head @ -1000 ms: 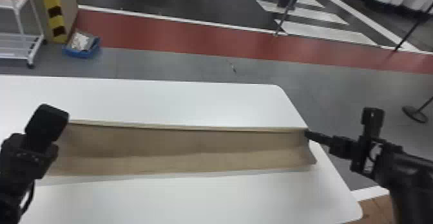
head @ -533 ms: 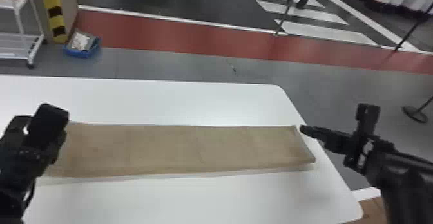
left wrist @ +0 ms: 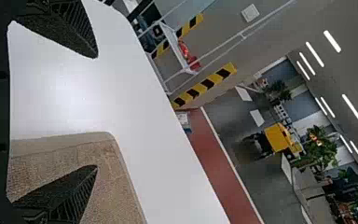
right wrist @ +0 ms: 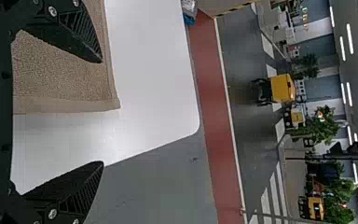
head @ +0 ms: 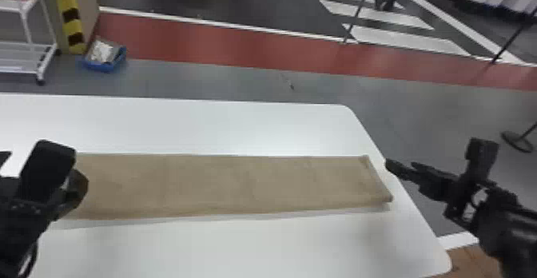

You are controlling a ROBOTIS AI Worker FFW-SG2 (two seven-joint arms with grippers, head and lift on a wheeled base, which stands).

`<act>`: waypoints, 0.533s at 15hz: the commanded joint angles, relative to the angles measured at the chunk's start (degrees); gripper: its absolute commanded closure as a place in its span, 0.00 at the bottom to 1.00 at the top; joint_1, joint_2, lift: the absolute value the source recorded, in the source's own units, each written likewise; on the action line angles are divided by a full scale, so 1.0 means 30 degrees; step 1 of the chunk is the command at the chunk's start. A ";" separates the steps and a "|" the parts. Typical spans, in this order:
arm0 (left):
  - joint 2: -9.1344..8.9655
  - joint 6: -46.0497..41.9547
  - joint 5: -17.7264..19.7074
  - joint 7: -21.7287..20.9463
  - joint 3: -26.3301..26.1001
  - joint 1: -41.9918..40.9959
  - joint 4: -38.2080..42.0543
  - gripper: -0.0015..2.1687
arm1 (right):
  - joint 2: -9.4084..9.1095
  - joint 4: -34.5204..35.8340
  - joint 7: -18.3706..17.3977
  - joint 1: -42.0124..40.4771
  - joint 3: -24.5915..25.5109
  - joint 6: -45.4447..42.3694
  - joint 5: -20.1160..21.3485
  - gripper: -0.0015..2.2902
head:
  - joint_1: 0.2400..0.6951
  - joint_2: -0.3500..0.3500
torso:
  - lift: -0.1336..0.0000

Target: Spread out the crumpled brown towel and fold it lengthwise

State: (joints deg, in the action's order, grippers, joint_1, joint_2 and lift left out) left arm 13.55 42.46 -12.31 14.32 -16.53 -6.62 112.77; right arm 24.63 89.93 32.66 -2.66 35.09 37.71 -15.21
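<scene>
Looks to me like the job's basically done, or very close. The brown towel (head: 239, 185) is lying flat in one long, narrow strip across the white table (head: 255, 249), with its right end just beside the table's slanting side edge. No crumpled heap anywhere in it, so I'd call the spreading part finished, and the strip shape says the lengthwise fold is in too. How many layers there are, I honestly can't tell. The left gripper (left wrist: 97, 112) has its fingers wide apart with nothing pinched, one of them over the towel's left end and the other over bare table. The right gripper (right wrist: 102, 112) is spread wide and empty as well, one finger over the towel's right end and the other out past it. What's left, if anything, is fussy stuff: the far corner at the right end looks a bit rumpled and the near long edge isn't dead straight. A light pat would probably sort it, though dragging could open the fold back up. Otherwise just back both arms off.
</scene>
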 commanded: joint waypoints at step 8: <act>0.0084 0.2007 0.4720 -0.2050 0.2433 -0.1397 0.2284 0.12 | 0.0110 0.0815 0.0451 -0.2337 0.2190 -0.1624 -0.1376 0.05 | 1.00 0.00 | 0.07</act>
State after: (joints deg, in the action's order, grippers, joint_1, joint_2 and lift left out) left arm 13.75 47.58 -1.64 8.59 -10.24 -10.75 118.96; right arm 25.03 91.94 34.01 -9.16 41.61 33.12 -19.29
